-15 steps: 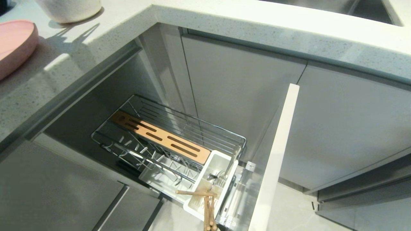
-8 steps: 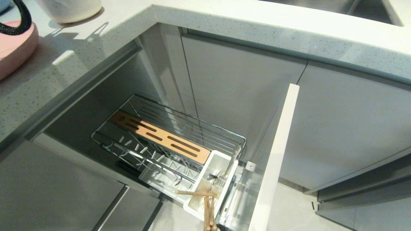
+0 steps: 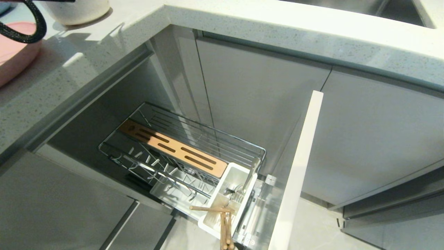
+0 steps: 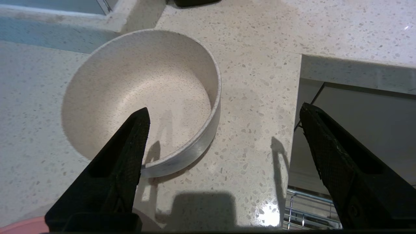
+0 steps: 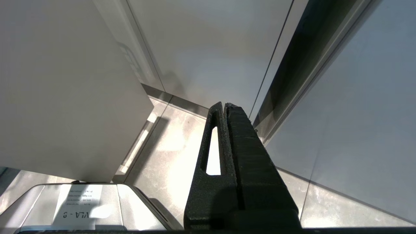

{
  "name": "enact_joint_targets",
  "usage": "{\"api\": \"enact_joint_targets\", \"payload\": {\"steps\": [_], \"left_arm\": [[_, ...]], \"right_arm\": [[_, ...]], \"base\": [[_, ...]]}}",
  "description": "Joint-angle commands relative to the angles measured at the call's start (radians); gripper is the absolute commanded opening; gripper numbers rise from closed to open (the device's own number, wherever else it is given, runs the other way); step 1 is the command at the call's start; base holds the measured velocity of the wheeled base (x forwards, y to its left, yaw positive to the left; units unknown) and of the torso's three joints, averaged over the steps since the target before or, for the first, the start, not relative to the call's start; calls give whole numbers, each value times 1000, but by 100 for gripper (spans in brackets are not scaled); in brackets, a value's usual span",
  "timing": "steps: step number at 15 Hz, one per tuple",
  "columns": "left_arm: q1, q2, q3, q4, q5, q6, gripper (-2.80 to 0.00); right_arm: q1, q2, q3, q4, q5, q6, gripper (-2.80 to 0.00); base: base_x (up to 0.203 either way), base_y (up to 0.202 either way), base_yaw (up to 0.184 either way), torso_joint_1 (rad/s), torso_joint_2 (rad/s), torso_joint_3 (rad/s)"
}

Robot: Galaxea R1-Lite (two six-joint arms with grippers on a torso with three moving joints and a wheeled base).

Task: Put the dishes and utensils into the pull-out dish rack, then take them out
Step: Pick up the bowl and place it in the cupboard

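Left gripper (image 4: 224, 110) agape over bowl (image 4: 143, 97) (empty)

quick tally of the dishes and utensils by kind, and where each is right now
Plates: 1, pink plate on the counter
Bowls: 1, cream bowl on the counter
Chopsticks: 2 pairs in the white cutlery tub
Spoons: 1, metal spoon in the tub
Total: 5
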Motion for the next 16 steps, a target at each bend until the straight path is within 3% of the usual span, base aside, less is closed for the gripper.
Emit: {"api": "enact_joint_targets", "payload": {"steps": [1, 11, 16], "left_arm": [[1, 13, 0, 2, 0, 2, 0], [19, 49, -2, -50, -9, -11, 0], [49, 70, -3, -80, -25, -75, 0]], "right_arm": [[0, 0, 2, 0, 0, 0, -280], [0, 0, 2, 0, 0, 0, -280], [0, 0, 2, 0, 0, 0, -280]], "base": [[0, 0, 0, 0, 0, 0], [0, 0, 0, 0, 0, 0], [0, 0, 0, 0, 0, 0]]}}
